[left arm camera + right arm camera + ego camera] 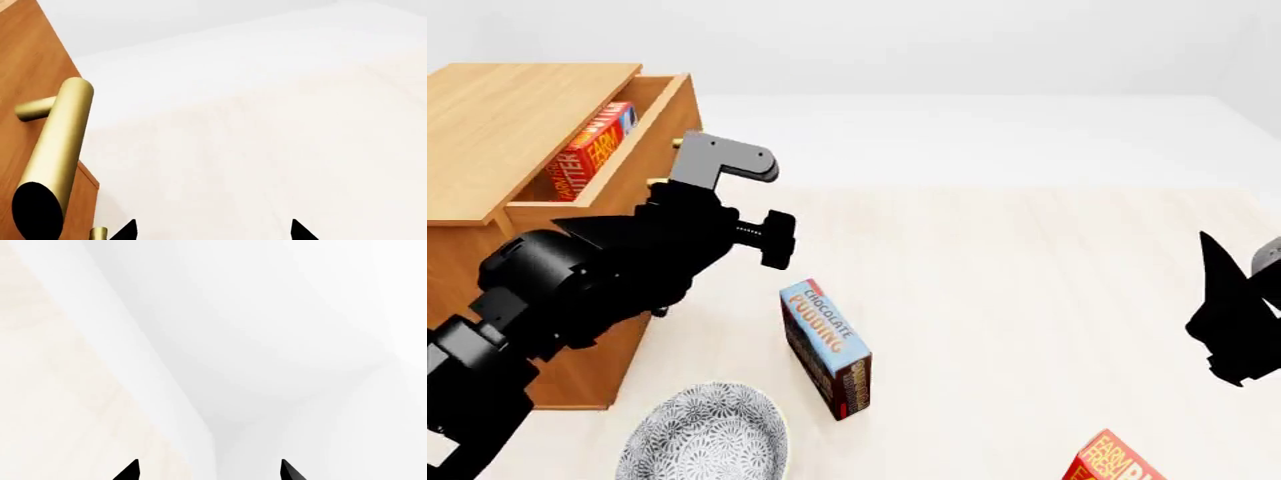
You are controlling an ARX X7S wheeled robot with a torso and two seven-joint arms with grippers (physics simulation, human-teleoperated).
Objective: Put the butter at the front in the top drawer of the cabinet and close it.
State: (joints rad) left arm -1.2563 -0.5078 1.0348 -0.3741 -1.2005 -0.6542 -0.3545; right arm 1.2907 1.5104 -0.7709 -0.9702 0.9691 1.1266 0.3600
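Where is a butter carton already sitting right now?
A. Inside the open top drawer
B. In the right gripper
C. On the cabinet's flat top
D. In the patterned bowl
A: in the head view a butter carton lies inside the top drawer, which is pulled out from the cabinet.

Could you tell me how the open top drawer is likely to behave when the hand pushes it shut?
The top drawer, a stiff wooden box, should slide straight in. Holding only one butter, it is probably light. The round brass handle may be slippery.
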